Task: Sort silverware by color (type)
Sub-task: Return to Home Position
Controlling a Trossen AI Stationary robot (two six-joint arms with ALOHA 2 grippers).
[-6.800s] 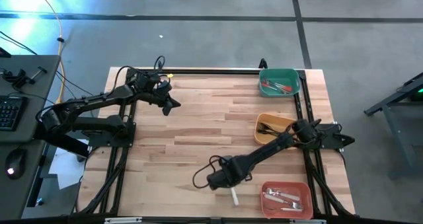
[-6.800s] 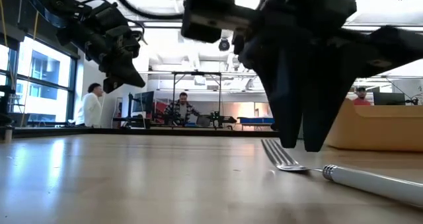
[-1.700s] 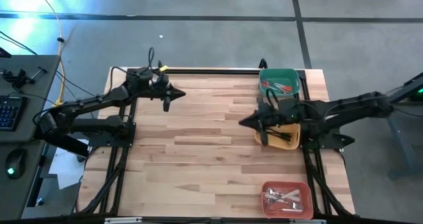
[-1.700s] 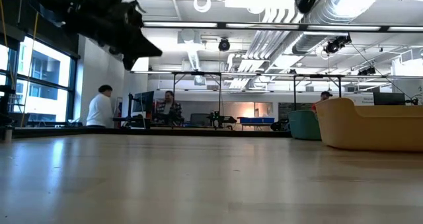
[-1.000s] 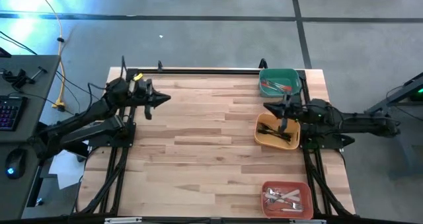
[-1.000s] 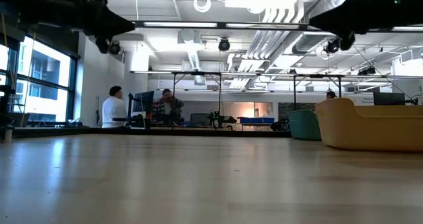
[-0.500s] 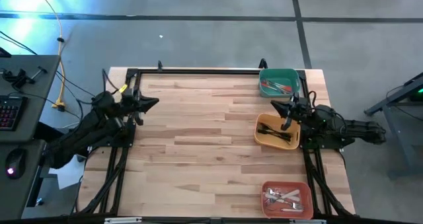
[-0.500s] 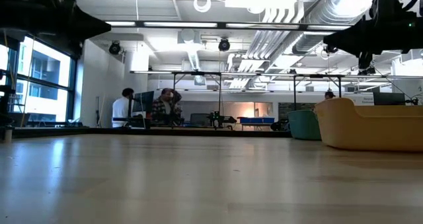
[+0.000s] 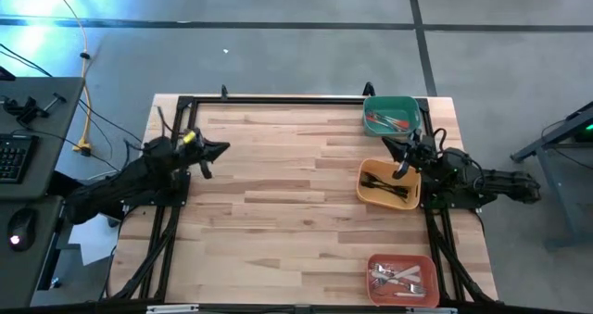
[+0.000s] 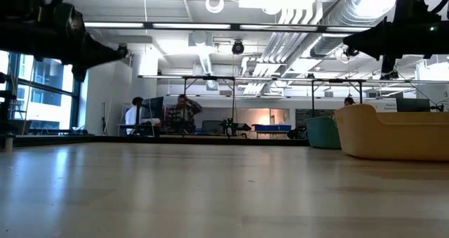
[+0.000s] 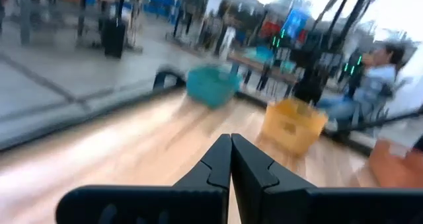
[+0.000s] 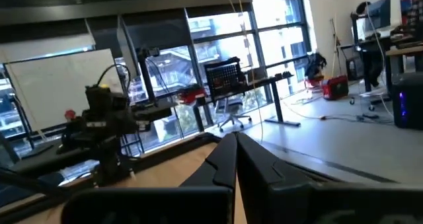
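Well, the silverware is all off the pale wooden slatted tabletop (image 9: 278,203) and lies in three plastic bins down its right edge. The red-orange-handled pieces (image 9: 389,121) are in the green bin (image 9: 369,104) at the far right corner. The black-handled forks (image 9: 382,182) lie in the yellow bin (image 9: 363,190) just nearer than that. The white-handled pieces (image 9: 397,277) sit in a jumble in the orange-red bin (image 9: 372,292) at the near right corner, well apart from the other two.

The left gripper (image 9: 218,149) hangs above the left edge of the tabletop, its arm folded back over the frame on that side. Its fingers (image 11: 218,163) are pressed together tip to tip with nothing between them.

The right gripper (image 9: 394,149) is drawn in at the right side, above the far rim of the yellow bin and just near of the green one. Its arm is folded back over the frame. Its fingers (image 12: 223,159) are likewise closed flat against each other and carry nothing.

Across the room beyond the tabletop, two people (image 10: 184,113) are at a workbench.
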